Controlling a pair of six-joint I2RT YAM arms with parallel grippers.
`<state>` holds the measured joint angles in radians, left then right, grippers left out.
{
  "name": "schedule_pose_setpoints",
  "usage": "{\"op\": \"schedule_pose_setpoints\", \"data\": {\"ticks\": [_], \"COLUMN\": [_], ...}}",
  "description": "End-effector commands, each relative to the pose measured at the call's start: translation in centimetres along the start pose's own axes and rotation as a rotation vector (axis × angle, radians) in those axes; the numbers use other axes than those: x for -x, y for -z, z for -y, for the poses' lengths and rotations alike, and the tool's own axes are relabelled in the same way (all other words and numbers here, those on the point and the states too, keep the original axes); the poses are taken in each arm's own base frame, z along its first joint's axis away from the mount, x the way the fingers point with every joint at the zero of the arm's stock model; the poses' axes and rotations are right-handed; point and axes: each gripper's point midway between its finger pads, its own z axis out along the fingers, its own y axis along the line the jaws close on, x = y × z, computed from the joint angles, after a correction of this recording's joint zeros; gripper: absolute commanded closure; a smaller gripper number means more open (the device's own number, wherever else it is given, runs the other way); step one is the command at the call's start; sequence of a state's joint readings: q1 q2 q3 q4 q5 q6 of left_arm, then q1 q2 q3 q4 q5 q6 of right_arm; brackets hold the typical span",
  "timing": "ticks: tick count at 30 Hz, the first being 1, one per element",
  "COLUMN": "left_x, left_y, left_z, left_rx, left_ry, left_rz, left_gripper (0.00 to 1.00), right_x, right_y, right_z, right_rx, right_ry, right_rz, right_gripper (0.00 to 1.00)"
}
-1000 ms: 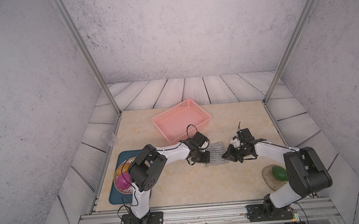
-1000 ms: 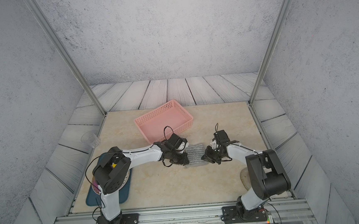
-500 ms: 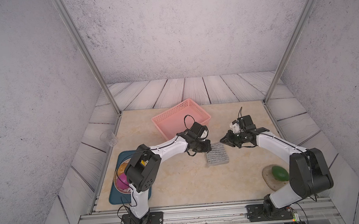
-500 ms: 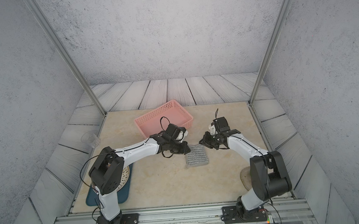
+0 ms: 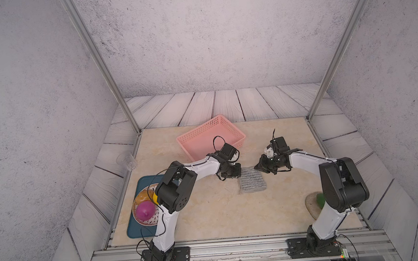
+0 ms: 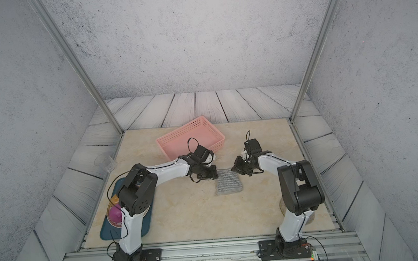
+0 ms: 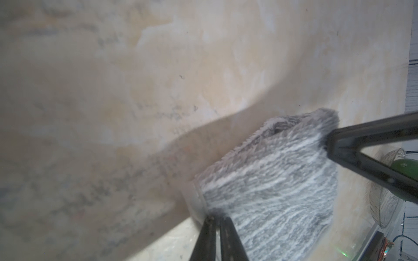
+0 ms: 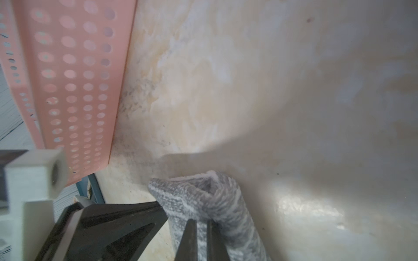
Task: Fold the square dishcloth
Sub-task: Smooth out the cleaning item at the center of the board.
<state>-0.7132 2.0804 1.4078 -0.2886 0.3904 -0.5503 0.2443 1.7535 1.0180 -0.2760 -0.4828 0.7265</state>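
Left gripper (image 5: 238, 173) and right gripper (image 5: 257, 166): both clenched on the upper corners of the cloth (image 5: 253, 182). Cloth lies doubled and flat on the table (image 5: 208, 211) at frame centre, lower right of the basket (image 5: 194, 149). One fold apparently made; release and any second fold remain

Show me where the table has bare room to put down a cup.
Free: the front strip between the dark blue rectangular tray and the round woven mat; the far right corner. Crowded: the grey striped dishcloth, left hand, right hand and pink perforated plastic basket.
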Motion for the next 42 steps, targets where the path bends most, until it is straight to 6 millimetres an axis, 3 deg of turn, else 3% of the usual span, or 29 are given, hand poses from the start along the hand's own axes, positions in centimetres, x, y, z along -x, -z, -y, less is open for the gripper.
{"op": "schedule_pose_setpoints", "data": {"ticks": [1, 9, 15, 22, 28, 34, 42], "left_x": [-0.8, -2.1, -2.1, -0.4, 0.3, -1.0, -4.3], "left_y": [-0.9, -2.0, -1.9, 0.8, 3.4, 4.0, 2.5], "left_z": [-1.6, -3.0, -2.7, -0.1, 1.7, 3.1, 4.8], "left_rx": [0.024, 0.038, 0.021, -0.032, -0.067, -0.085, -0.129], "left_ry": [0.027, 0.054, 0.056, 0.024, 0.001, -0.022, -0.056], "left_rz": [-0.020, -0.050, -0.054, -0.007, 0.032, 0.021, -0.063], "left_gripper": [0.86, 0.86, 0.86, 0.76, 0.73, 0.73, 0.74], "right_x": [0.7, 1.3, 1.3, 2.2, 1.8, 0.4, -1.5], "right_y": [-0.8, -1.3, -2.0, 0.9, 3.5, 4.0, 3.4], "right_z": [1.0, 3.2, 4.1, 2.2, 1.0, 0.1, 0.0], "right_rx": [-0.024, -0.061, -0.079, -0.081, -0.071, 0.002, 0.074], "right_ry": [-0.024, -0.059, -0.068, 0.007, 0.047, 0.036, 0.006], "right_rz": [0.015, 0.033, 0.019, 0.065, 0.100, 0.086, 0.041], "right_gripper": [0.92, 0.92, 0.93, 0.93, 0.91, 0.90, 0.87]}}
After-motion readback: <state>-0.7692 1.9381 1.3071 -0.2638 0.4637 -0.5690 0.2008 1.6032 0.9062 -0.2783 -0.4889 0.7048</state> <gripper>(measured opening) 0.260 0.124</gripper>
